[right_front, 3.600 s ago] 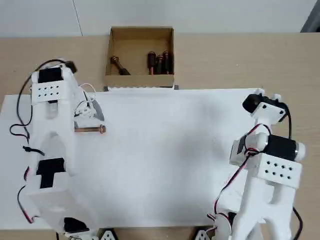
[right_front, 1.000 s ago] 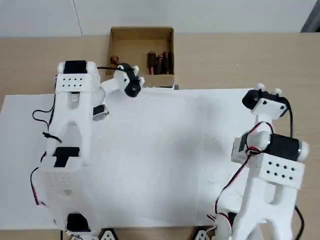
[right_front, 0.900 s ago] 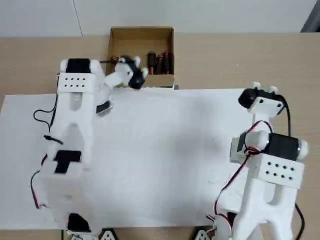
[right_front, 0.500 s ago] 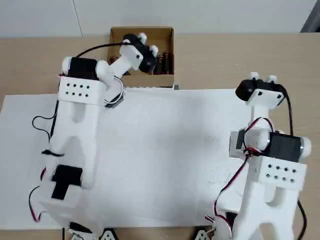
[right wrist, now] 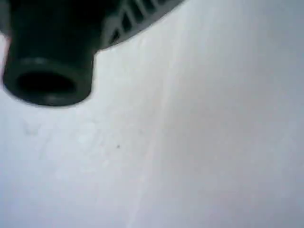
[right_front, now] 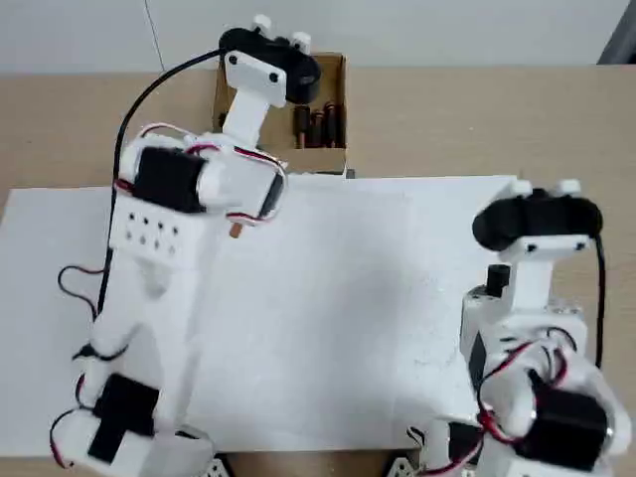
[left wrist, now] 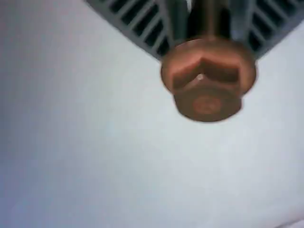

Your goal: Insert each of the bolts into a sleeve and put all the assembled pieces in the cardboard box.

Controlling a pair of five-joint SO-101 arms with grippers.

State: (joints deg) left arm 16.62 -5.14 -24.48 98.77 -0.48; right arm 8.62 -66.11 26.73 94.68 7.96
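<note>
**A:** Which step is in hand?

**B:** The joining, I'd judge. The left gripper point(left wrist: 209, 14) is clamped on a copper-coloured hex-head bolt point(left wrist: 206, 85). Ribbed pads sit on either side of the shank, and the left wrist view sees the head end-on against a white surface.

**A:** And the other half?

**B:** The right gripper point(right wrist: 61, 19) is closed around a black tubular sleeve point(right wrist: 47, 66), open bore showing, with the white paper sheet point(right_front: 378, 318) behind it. In the high view that arm stands at the right edge, mid-height. The left arm point(right_front: 159, 288) runs up the left side, and its black wrist end point(right_front: 266, 55) sits upper left of centre, overlapping the open cardboard box point(right_front: 323, 159).

**A:** Anything in the box?

**B:** Some dark brown assembled pieces point(right_front: 318, 124) lie in its right part. This bolt and sleeve are well apart and not yet joined.

**A:** So the next move?

**B:** Probably bringing both grippers together over the sheet and lining the shank up with the bore. Then the bolt slides in without either grip loosening. Alignment is the hard part, since a slight tilt could catch the bolt's end on the sleeve's rim.
</note>
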